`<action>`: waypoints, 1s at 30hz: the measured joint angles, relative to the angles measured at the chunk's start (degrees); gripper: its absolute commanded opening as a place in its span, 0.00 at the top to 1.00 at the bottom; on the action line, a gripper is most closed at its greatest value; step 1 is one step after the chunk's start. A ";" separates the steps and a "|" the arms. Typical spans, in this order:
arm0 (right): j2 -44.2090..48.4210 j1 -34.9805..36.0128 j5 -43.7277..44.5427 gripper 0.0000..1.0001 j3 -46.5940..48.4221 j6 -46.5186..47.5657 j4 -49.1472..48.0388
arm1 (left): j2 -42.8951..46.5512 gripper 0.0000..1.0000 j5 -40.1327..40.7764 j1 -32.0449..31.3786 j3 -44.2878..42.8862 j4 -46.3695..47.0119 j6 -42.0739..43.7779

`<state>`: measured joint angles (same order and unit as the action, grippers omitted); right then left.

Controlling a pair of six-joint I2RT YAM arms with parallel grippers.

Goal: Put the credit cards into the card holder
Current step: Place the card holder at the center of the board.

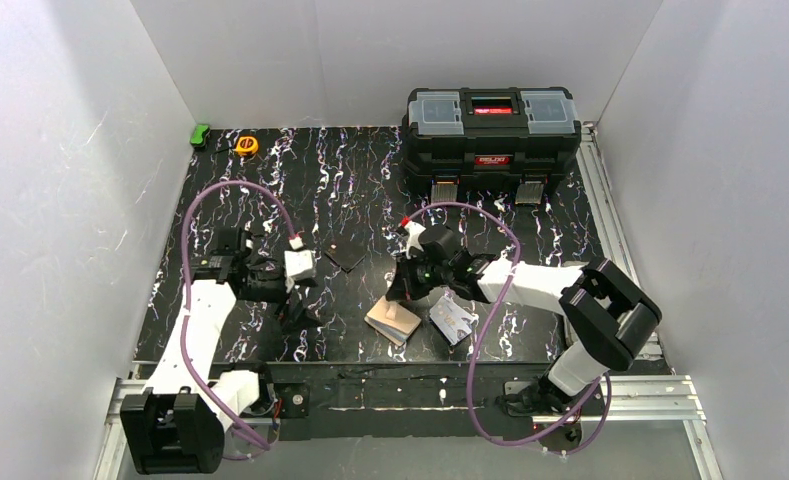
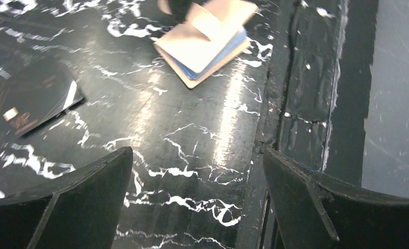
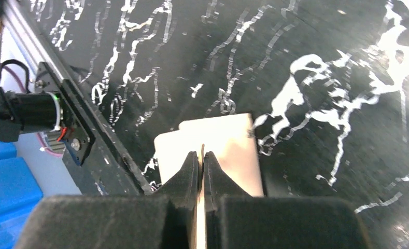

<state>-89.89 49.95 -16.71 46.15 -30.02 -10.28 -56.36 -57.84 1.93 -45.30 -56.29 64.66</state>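
Hovering low over the table (image 2: pixel 192 129) near its front edge, L gripper (image 2: pixel 196 155) stood wide open w/ nothing between the fingers. Just beyond it lay the card holder (image 2: pixel 192 52), cream, part-open, w/ the edge of a light blue card (image 2: pixel 225 54) showing between its leaves. R gripper (image 3: pixel 202 155) was closed tight on a thin cream edge. From L wrist view I judged that to be the holder's top flap, lifted, tho not 100% sure. Just right of the holder lay the silver-white card (image 1: pixel 453 320), flat on the table. Farther back, nearer L arm, lay a dark card (image 1: pixel 346 256) w/ gold chip. At the far edge sat the black toolbox (image 1: pixel 492 130), not involved.

Judgement: step = R lifts the cover to open the folded holder, L waits empty. To do it well I'd want R's pinch steady & the flap raised only enough to show the slot, else the holder drags. Flat card on glossy top = hard pick. I'd approach tilted, get one finger under a long edge, close slowly, then feed along the slot, not across.
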 measured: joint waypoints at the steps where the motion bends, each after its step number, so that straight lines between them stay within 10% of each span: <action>1: 0.00 -0.59 0.11 0.99 -0.37 -0.11 1.05 | -0.48 0.05 0.13 -1.27 0.46 -0.11 1.97; 30: -12.90 -9.90 3.56 0.99 10.80 1.44 13.57 | -3.98 0.21 6.27 -29.05 10.47 25.40 14.08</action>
<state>-102.78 40.05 -13.15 56.95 -28.58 3.29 -60.34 -51.57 -27.11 -34.83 -30.89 78.74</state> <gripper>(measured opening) 0.043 0.805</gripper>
